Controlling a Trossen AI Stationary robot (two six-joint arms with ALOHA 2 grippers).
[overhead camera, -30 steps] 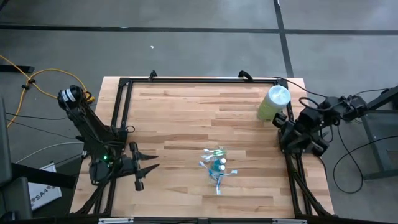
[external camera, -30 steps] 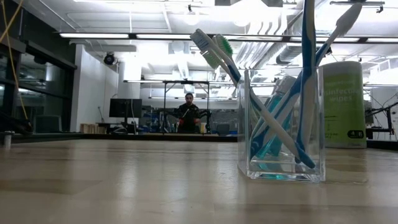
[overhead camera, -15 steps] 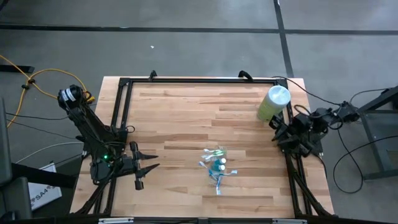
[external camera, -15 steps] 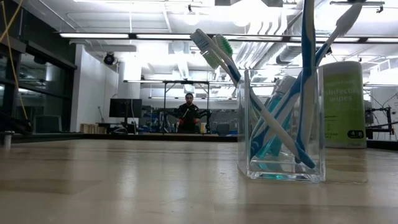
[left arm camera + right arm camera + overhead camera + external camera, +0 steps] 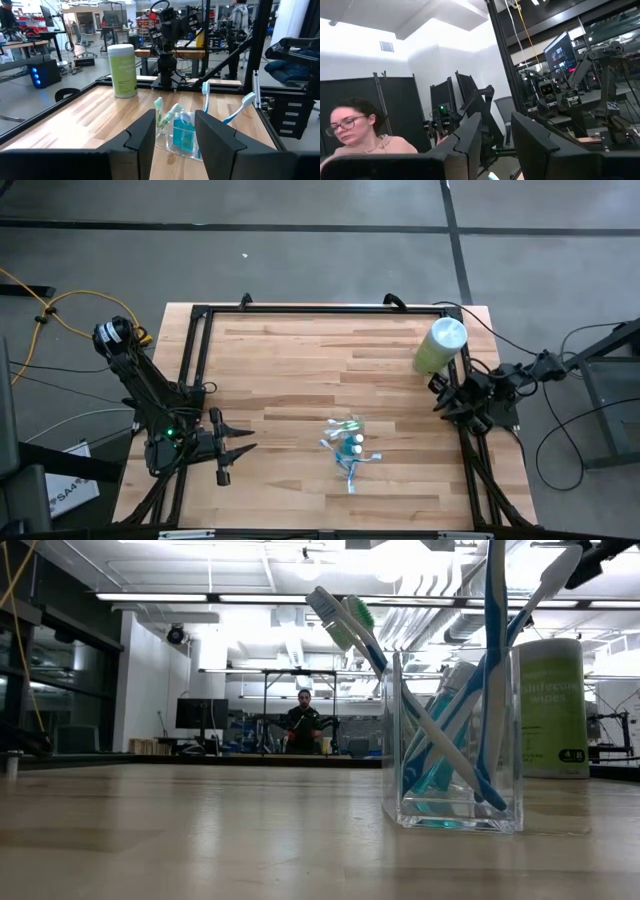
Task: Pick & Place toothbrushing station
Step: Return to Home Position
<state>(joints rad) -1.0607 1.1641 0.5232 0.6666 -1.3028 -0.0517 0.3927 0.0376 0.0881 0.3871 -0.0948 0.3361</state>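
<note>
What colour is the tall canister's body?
Pale green; the canister shows best in the left wrist view.

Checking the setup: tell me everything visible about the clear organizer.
The organizer is a clear, open-topped rectangular box, plastic by the look, standing upright on the wooden table near its middle. Blue, green and white toothbrushes stand slanted inside, heads above the rim, beside a teal container. Only these and the table touch it.

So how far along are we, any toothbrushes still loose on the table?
Looks about to begin. The toothbrushes stand in the clear organizer; none lie loose on the table. Nothing's in hand: left gripper and right gripper are open at opposite table edges. The handling seems still to come.
</note>
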